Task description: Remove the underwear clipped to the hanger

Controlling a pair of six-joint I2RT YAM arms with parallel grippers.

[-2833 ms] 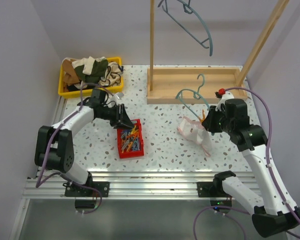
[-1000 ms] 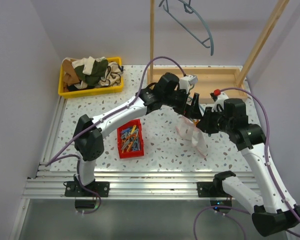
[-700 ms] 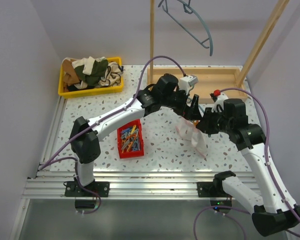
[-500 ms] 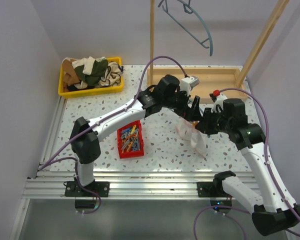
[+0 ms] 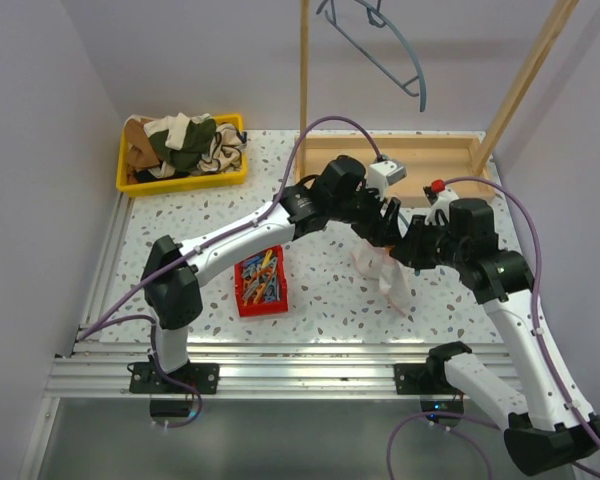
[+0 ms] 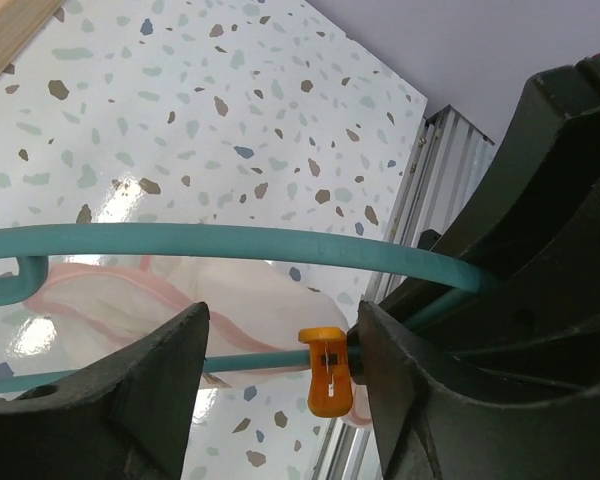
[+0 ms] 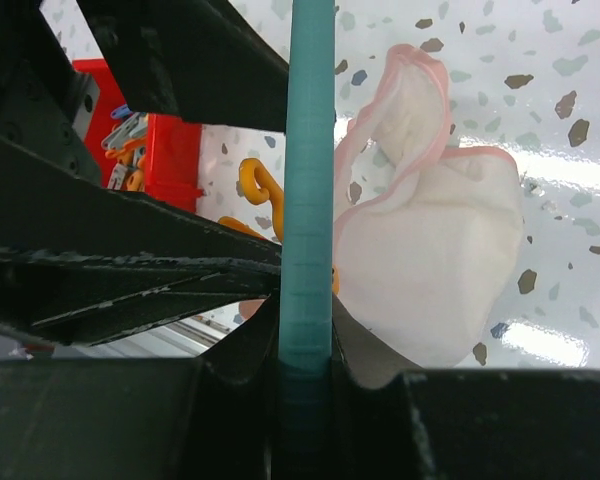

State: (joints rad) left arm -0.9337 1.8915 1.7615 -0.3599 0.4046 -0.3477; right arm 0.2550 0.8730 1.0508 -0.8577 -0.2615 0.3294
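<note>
Two grippers meet nearly tip to tip in the top view: the left gripper (image 5: 388,226), its arm stretched far across the table (image 5: 180,230), and the right gripper (image 5: 413,247) just beside it. The underwear (image 5: 388,278), a white to pale pink brief, hangs right under the pair, on the near side of both tips. Well to the left of the left gripper sit a red tray (image 5: 260,280) of clothespins and, farther off, a yellow bin (image 5: 180,150) heaped with clothes. Beyond both grippers stands a wooden rack (image 5: 390,170), with a second hanger (image 5: 385,45) high above it. In the left wrist view the left gripper's fingers stand apart and pinch nothing. The teal hanger (image 6: 230,242) crosses the gap between them, and an orange clip (image 6: 327,370) sits on its lower wire, just beside the finger on the view's right; whether they touch cannot be told. The pale brief lies past the wire, and the right gripper's black body takes up the right edge, where the hanger runs into it. In the right wrist view the right gripper is clamped on the teal hanger's bar, which rises straight out from between its fingers. The underwear hangs just beside the bar on the view's right, the orange clip and the left gripper's dark fingers on the other side.
</note>
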